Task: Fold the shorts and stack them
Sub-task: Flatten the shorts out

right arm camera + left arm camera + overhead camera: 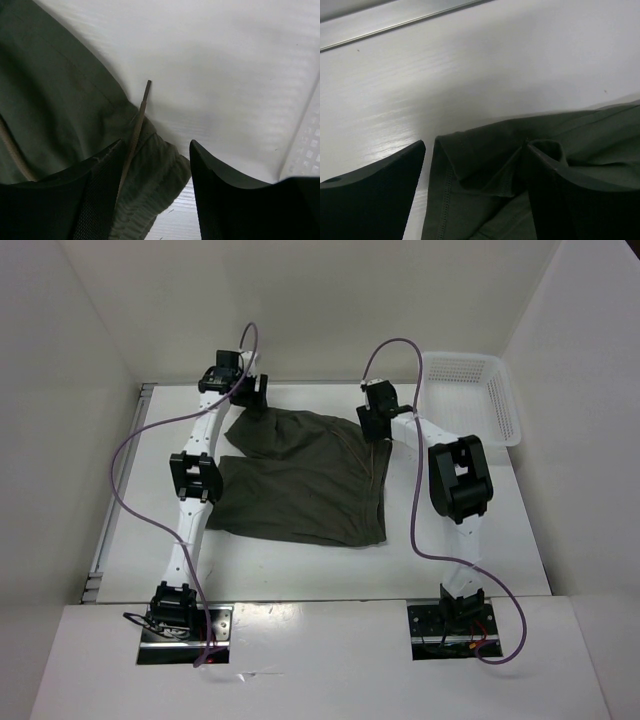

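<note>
Olive cloth of the shorts (300,475) spans arm to arm: left gripper (474,145) straddles their far leg hem, right gripper (157,144) their waistband corner (both spread, nothing pinched).

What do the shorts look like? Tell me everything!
The shorts are dark olive, soft, wrinkly cloth, lying spread on the table, legs toward the left, waistband on the right. A thin drawstring pokes out. The left gripper straddles a hem corner, the right gripper the waistband corner, jaws open.
</note>
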